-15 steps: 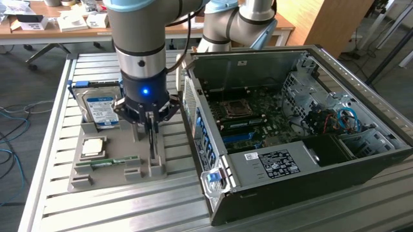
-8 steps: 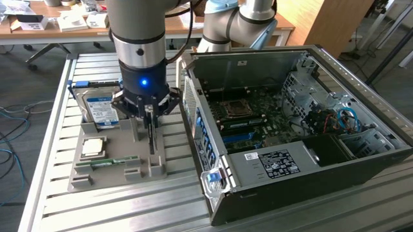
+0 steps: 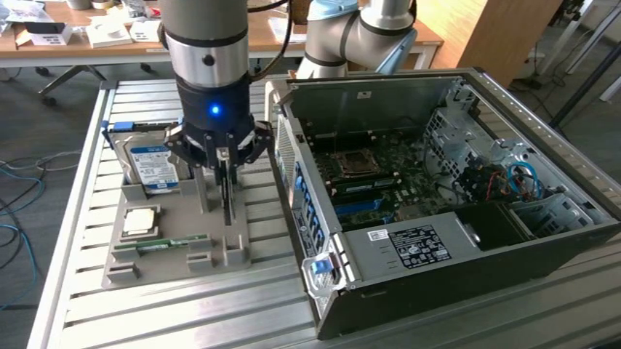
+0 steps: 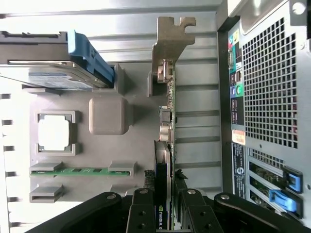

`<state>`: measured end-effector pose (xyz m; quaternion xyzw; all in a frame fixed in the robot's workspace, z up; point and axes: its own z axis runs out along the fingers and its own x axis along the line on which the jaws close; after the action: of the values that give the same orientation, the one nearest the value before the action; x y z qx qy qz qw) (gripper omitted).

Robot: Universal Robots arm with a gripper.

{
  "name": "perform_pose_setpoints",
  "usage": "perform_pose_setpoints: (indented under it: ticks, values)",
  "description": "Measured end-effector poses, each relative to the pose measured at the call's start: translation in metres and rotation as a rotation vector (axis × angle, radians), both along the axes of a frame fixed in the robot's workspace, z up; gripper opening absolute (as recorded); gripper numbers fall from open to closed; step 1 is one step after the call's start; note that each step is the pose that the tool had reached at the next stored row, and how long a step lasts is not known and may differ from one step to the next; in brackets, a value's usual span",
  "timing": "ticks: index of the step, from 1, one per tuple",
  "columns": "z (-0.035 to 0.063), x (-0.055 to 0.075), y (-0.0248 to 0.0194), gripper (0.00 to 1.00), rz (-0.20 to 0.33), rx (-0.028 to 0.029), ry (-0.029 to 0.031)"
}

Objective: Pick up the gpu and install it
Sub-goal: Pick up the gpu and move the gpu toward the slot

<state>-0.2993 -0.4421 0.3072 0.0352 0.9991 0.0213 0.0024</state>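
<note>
While my gripper (image 3: 225,166) is clamping the gpu (image 3: 227,203) upright above its grey holder (image 3: 185,212), I am judging the pickup needs a straight lift.

The gpu (image 3: 227,207) hangs above the tray (image 3: 260,222), seemingly between hard drive (image 3: 155,166) and computer case (image 3: 437,299).

I get even, diffuse room light on the exterior view. Shadows on the table (image 3: 145,313) are soft, the computer case (image 3: 437,305) interior is dim, and a blue LED (image 3: 214,110) glows on the arm. Wrist view is harsher: the table slats and processor (image 4: 53,133) blow out white, and the near-black gripper (image 4: 165,191) shades the gpu (image 4: 163,160) it clamps.
</note>
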Motion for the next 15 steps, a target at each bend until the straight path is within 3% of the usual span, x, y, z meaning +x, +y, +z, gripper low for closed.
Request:
perform_pose_setpoints:
  ticks: [15]
  values:
    - [0.0446, 0.000, 0.0000, 0.26, 0.000, 0.0000, 0.0000]
